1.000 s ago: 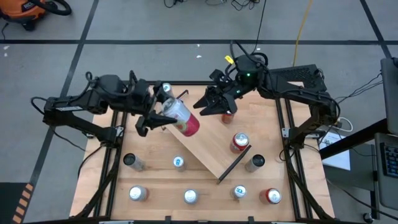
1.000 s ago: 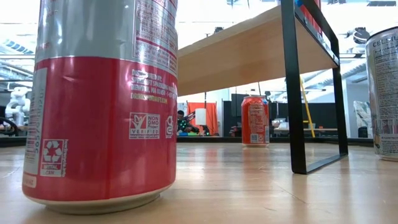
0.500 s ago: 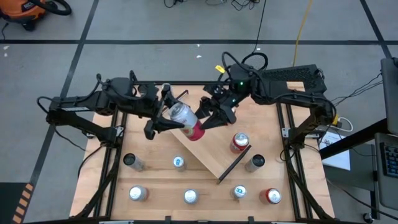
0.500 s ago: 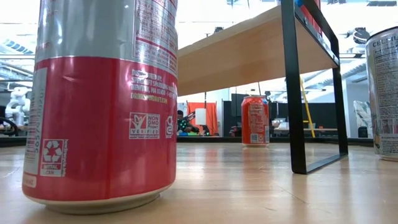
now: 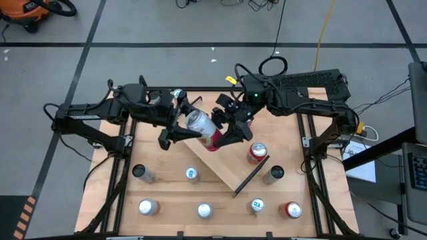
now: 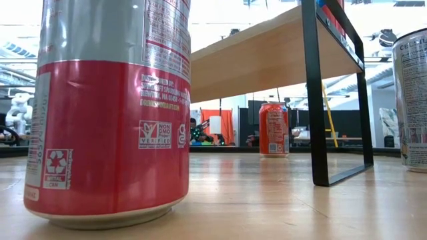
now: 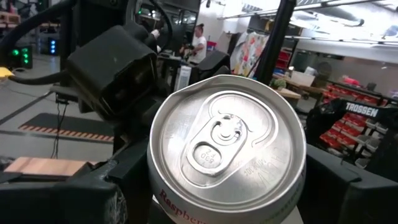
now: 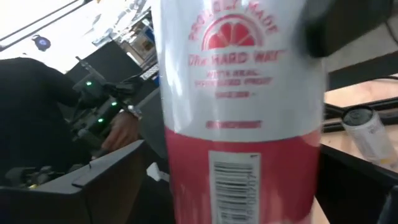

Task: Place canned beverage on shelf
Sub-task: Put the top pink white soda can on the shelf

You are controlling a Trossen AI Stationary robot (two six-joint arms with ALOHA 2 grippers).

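A can (image 5: 203,127) with a silver upper half and a red lower half hangs nearly level above the far left end of the shelf (image 5: 223,167), a light-wood board set slantwise on the table. My left gripper (image 5: 191,119) is shut on the can, whose top (image 7: 227,149) faces back at that wrist. My right gripper (image 5: 227,130) is open. Its fingers stand on either side of the can's red half (image 8: 249,180); I cannot tell whether they touch it. My left gripper pinches the can's side wall near its top end (image 7: 163,200) between its two fingers (image 7: 115,190). The fingers come level from the table's left and lie along the can. The can is lifted clear of the shelf, its red base end pointing toward the right arm.
A red can (image 5: 257,152) stands by the shelf's near right rail (image 5: 251,175). Several more cans stand on the table toward its near edge (image 5: 204,211). In the low view an orange can (image 6: 273,129) stands on the table beyond the shelf's black rail (image 6: 313,100).
My left gripper has carried the can a little toward the table's right, over the shelf's far left end. My right gripper has come toward the near edge and the can, turning somewhat, so its fingers now stand around the red end.
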